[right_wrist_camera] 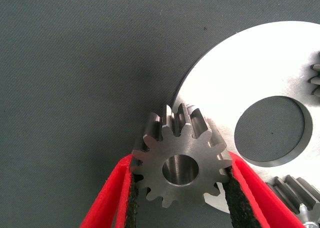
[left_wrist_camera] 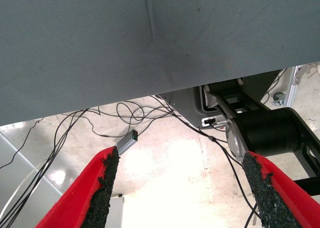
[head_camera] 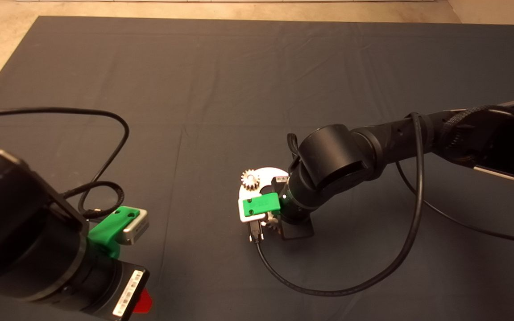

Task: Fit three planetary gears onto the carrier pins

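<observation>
The right gripper (right_wrist_camera: 177, 188) held a planetary gear (right_wrist_camera: 181, 155) clenched between its fingers (right_wrist_camera: 235, 198) over the rim of the white disc (right_wrist_camera: 255, 73) on the bench (head_camera: 194, 89). Two gears (right_wrist_camera: 295, 193) already sat on the disc. Seating this one likely meant lining its bore over the remaining pin, hidden here, then lowering squarely. The left gripper (left_wrist_camera: 180, 188) waited with fingers released.

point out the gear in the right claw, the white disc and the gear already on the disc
gear in the right claw (right_wrist_camera: 181, 170): right wrist view, on its flat face beside the centre hole
white disc (right_wrist_camera: 260, 68): right wrist view, on bare surface above the central hole
mounted gear (head_camera: 250, 179): head view, on its top face
</observation>
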Robot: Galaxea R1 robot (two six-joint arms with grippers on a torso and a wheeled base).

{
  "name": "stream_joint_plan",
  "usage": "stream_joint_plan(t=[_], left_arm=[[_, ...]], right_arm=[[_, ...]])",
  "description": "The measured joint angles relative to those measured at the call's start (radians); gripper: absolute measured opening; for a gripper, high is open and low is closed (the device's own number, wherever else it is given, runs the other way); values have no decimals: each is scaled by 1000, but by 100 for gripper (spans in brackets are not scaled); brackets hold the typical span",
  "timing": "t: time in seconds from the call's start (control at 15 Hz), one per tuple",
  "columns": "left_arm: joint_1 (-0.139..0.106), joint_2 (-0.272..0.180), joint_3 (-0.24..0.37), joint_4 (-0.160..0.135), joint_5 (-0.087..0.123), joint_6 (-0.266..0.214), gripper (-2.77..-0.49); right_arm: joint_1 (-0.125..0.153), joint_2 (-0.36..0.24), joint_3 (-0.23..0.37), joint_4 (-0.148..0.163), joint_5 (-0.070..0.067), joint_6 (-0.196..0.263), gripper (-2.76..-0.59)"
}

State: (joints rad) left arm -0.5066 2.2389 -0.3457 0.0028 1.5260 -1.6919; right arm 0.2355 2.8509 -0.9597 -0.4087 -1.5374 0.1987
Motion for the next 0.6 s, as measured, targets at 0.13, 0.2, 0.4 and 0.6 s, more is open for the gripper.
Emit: stream_joint_plan(t=[0.13, 0.2, 0.4, 0.6], left_arm=[[4, 0, 0, 0, 0, 0, -151], [4, 0, 0, 0, 0, 0, -151], [4, 2, 0, 0, 0, 0, -151], [5, 2, 0, 0, 0, 0, -151]], right_arm=[[0, 3, -5, 0, 1, 0, -232], [0, 3, -6, 0, 3, 0, -232], [0, 3, -7, 0, 3, 0, -232], [1, 3, -13, 1, 5, 0, -232]])
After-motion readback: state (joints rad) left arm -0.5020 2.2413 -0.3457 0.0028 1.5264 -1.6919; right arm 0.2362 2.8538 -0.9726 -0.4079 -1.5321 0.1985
